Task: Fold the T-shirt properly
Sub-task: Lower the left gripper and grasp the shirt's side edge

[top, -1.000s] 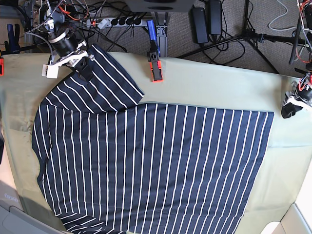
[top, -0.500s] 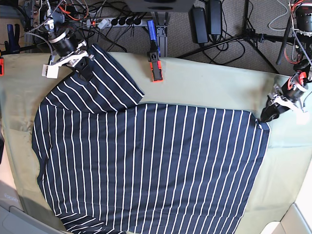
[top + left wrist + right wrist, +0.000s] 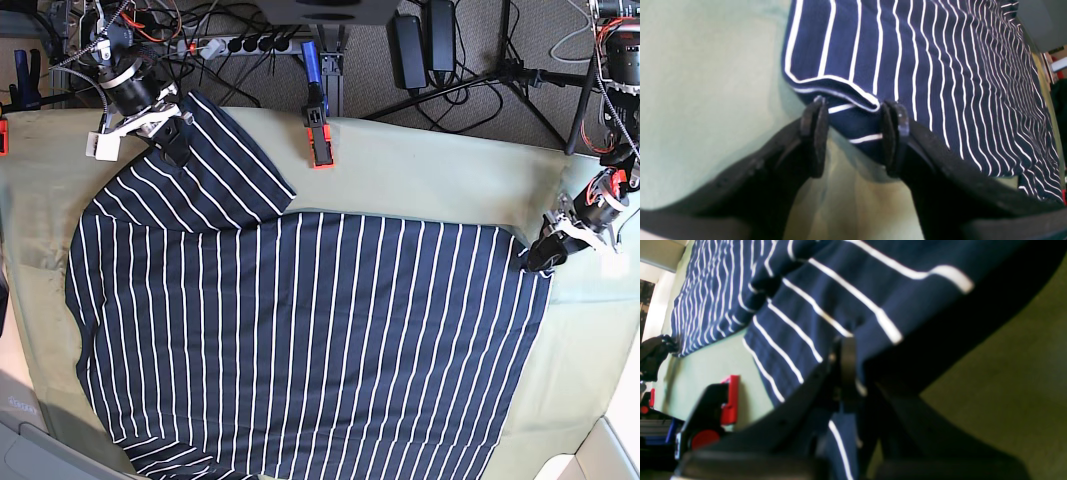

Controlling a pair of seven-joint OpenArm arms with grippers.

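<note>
Moved since earlier: your left hand (image 3: 537, 262) has come in from the bench's far edge to the hem corner of the T-shirt (image 3: 310, 340), and that corner has bunched slightly.
Left hand state: released, fingers spread, with the rumpled hem corner (image 3: 853, 110) lying between them; nothing is pinched yet.
Right hand state: your right hand (image 3: 170, 135) is clenched on the sleeve (image 3: 215, 165), and the wrist view shows striped cloth caught between its fingers (image 3: 846, 370).
T-shirt location: spread flat on the olive-green cloth (image 3: 420, 175) that covers the bench, filling most of it; the sleeve at the back corner is lifted where you hold it.
Handling: judge it light, soft and limp. It will sag and drag wherever it is unsupported, and a thin pinch may slip off, so take a fair fold of fabric rather than the bare edge.
Where to hold: the hem corner, both layers together, just inside the white edge stitching; the sleeve grip looks adequate as it is.
Orientation: the long axis runs across the bench, shoulders and sleeves toward your right hand, hem toward your left. Stripes run across that axis.
Nearby: an orange clamp (image 3: 321, 140) sits on the back edge, apart from the shirt.
</note>
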